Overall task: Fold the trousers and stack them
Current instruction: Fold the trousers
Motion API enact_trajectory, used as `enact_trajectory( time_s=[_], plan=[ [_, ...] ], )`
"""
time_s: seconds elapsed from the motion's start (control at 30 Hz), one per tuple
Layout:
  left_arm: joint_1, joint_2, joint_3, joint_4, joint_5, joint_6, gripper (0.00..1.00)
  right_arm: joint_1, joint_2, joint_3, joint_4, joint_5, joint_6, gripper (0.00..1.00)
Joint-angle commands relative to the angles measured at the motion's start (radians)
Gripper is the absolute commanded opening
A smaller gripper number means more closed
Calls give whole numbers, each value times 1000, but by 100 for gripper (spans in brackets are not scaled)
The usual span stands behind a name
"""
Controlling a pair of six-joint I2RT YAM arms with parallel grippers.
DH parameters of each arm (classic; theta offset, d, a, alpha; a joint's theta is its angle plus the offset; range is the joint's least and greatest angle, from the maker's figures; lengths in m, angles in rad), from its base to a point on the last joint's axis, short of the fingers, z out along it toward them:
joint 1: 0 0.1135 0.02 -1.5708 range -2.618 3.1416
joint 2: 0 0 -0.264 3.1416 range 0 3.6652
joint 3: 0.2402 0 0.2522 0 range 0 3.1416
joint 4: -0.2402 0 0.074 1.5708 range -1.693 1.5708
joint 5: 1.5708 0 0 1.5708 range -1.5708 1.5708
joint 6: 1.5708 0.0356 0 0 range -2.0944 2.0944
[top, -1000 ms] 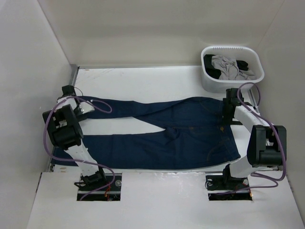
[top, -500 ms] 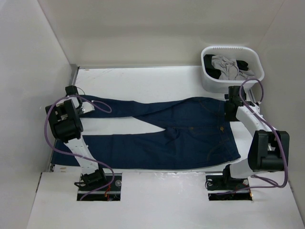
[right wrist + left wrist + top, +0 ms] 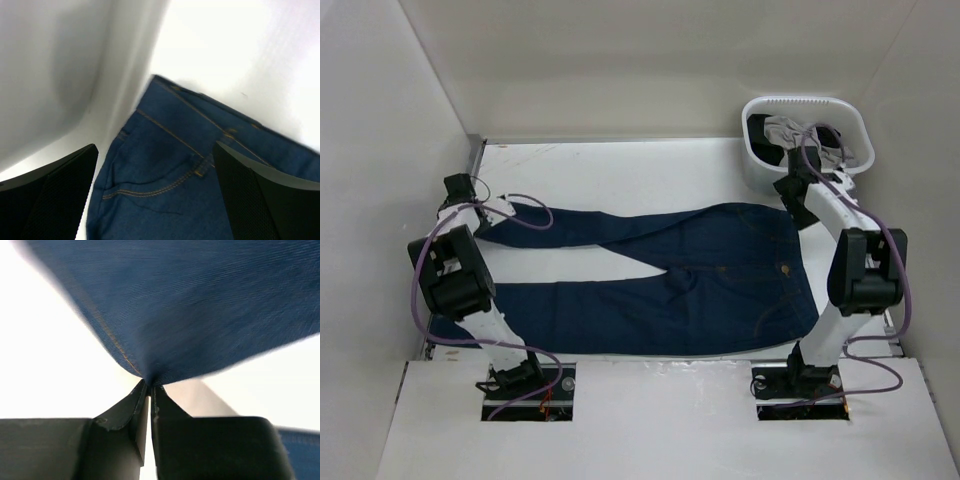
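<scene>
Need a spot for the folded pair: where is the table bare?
Widest: the far strip of table between the trousers and the back wall, left of the basket. A narrow wedge lies between the two legs. Crowded: the near edge by the arm bases, and both ends, where the left gripper pinches the far leg and the right gripper hangs open over the waistband.

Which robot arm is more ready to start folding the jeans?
Probably left: the left gripper is shut on a leg end of the trousers, while the right gripper hangs open above the waistband, holding nothing.
</scene>
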Motion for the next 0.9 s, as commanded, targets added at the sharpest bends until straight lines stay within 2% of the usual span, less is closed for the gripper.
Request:
enact_trajectory(
  time_s=[0.0, 0.1, 0.2, 0.27, 0.33, 0.47, 0.57, 0.7, 0.87],
  plan=[
    [6, -160, -23, -17, 62, -70, 0, 49, 75, 141, -83, 36, -317, 100],
    [35, -217, -46, -42, 65, -100, 0, 93, 110, 193, -80, -2, -532, 100],
    [81, -235, -63, -48, 71, -129, 0, 121, 159, 227, -83, -115, -713, 100],
    [104, -238, -74, -48, 82, -145, 0, 142, 184, 232, -70, -215, -770, 100],
    [112, -242, -80, -48, 85, -151, 0, 171, 213, 255, -77, -274, -754, 100],
    [109, -260, -80, -53, 80, -159, 0, 204, 253, 293, -119, -249, -579, 100],
    [108, -268, -80, -54, 76, -166, 0, 231, 254, 264, -96, -255, -337, 100],
    [108, -298, -95, -51, 70, -175, 0, 268, 247, 256, -67, -223, -106, 100],
    [108, -350, -122, -40, 63, -212, 0, 282, 288, 283, -157, -167, 208, 100]
  ],
)
